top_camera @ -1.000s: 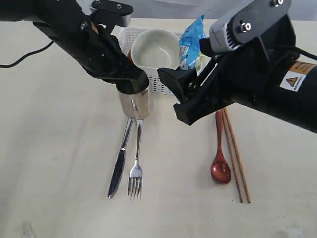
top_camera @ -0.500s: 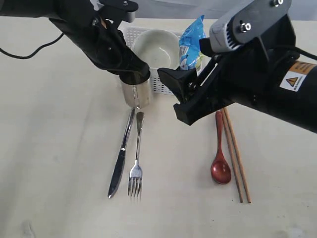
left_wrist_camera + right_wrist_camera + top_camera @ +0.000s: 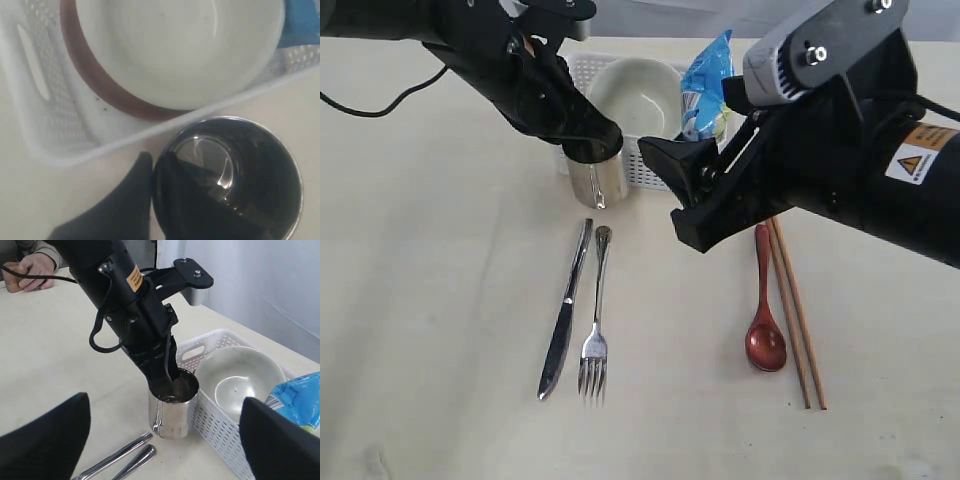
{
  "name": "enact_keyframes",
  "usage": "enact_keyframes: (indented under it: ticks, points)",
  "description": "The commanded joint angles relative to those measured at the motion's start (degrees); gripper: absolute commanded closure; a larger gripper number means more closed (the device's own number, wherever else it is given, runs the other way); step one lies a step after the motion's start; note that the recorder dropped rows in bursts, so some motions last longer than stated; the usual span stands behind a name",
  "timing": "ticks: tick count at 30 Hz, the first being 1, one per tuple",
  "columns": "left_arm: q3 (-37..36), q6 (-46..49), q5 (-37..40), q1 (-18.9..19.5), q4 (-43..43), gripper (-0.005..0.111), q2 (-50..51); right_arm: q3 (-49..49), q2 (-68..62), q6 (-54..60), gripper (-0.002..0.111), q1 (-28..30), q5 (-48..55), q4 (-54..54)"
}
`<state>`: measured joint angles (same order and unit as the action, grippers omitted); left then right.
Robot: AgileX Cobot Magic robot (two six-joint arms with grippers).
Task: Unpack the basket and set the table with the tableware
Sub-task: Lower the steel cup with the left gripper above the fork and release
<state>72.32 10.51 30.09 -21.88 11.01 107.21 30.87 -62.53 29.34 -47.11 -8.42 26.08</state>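
Mug-placing is the step in hand. The left gripper [image 3: 590, 145] is clamped on the wall of the steel mug [image 3: 597, 182], one finger down inside it and the other outside. Taking the exterior view as a clock face with twelve at the far edge, the mug stands at about eleven o'clock from the middle of the table [image 3: 440, 300], just beside the near wall of the basket [image 3: 650, 175]. It sits just past the handle ends of the knife [image 3: 563, 320] and fork [image 3: 593, 330].

The mug is upright, mouth up and long axis vertical, with its handle turned towards six o'clock. Whether its base is already on the table I cannot tell. Knife and fork lie side by side, running from twelve to six, tines and blade tip at the six end. The spoon [image 3: 764, 320] and chopsticks [image 3: 798, 320] lie the same way out at four o'clock.

The right gripper [image 3: 670, 195] hangs with its jaws wide apart and nothing in them, near the basket's near corner.

Next, I judge, the mug must be settled flat and the left jaws parted. The arm should then lift straight up (the inner finger could catch the rim and tip the mug). The bowl [image 3: 635, 98], the red-brown plate [image 3: 95, 85] under it and the blue snack bag [image 3: 705, 85] are in the basket at twelve o'clock, so bowl and plate remain to unpack.
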Motion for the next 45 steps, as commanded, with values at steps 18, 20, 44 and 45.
enact_keyframes:
  ticks: [18,20,44,45]
  points:
    - [3.43,-0.45,0.42,1.88,-1.21,0.107,3.34,0.04,0.57,-0.57,0.032,0.2,-0.08,-0.12]
    - [3.43,-0.45,0.65,1.78,-1.1,0.107,3.34,0.04,0.57,-0.57,0.032,0.2,-0.08,-0.12]
    - [3.43,-0.85,0.61,1.78,-1.1,0.065,5.45,0.04,0.57,-0.57,0.032,0.2,-0.08,-0.12]
    - [3.43,-0.85,0.75,1.78,-1.1,0.062,5.17,0.04,0.57,-0.57,0.032,0.2,-0.08,-0.12]
